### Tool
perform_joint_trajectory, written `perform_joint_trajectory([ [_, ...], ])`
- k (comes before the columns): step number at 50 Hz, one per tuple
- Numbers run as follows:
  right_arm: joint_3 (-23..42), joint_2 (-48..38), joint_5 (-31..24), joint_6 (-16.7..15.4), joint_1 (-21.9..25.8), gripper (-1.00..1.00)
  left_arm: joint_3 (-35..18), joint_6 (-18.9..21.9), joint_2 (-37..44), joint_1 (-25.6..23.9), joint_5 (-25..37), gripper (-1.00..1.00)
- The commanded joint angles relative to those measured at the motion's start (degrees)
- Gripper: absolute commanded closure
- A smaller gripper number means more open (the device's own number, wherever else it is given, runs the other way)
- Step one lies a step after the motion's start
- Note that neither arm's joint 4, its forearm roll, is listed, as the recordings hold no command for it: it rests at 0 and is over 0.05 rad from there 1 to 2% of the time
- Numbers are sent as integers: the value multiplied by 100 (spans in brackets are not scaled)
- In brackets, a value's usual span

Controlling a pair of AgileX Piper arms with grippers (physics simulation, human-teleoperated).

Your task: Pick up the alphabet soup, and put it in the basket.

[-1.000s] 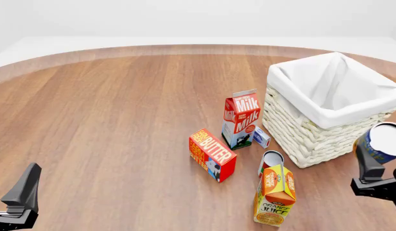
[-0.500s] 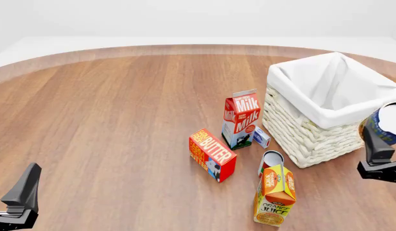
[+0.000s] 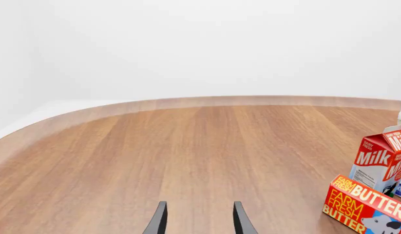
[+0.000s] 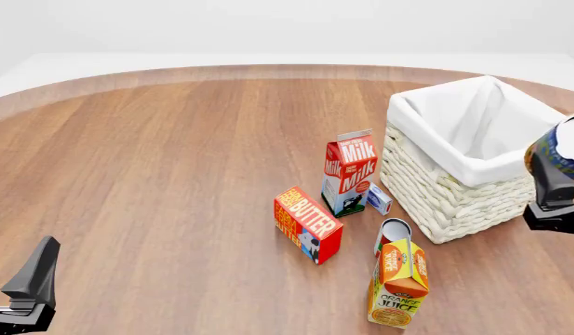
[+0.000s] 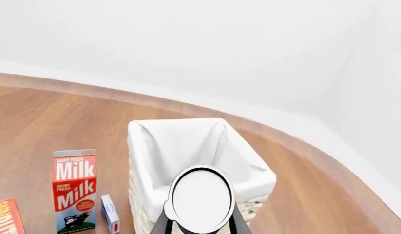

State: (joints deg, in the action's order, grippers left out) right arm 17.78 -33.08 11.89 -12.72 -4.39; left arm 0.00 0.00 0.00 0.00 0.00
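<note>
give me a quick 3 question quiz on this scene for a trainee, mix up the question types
1. True or false: the right claw holds the alphabet soup off the table.
2. Multiple choice: which item stands closest to the wicker side of the basket? A) orange juice carton B) small blue-and-white box C) butter carton
3. Fill in: the left claw is open and holds ____.

Key
1. True; the can sits between the fingers, raised beside the basket's near right corner.
2. B; the small blue-and-white box stands by the milk carton, nearest the basket wall; the orange juice carton and butter carton are farther.
3. Nothing.
</note>
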Motion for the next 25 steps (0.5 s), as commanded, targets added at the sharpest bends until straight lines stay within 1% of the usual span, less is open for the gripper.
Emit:
perform_joint_trajectory([
  [1, 372, -20, -81, 99, 52, 100, 0, 0, 0, 0, 0, -100],
  [9, 646, -160, -189, 187, 56, 100, 0, 0, 0, 0, 0, -100],
  [25, 1040, -516, -225, 251, 94, 100, 0, 0, 0, 0, 0, -100],
])
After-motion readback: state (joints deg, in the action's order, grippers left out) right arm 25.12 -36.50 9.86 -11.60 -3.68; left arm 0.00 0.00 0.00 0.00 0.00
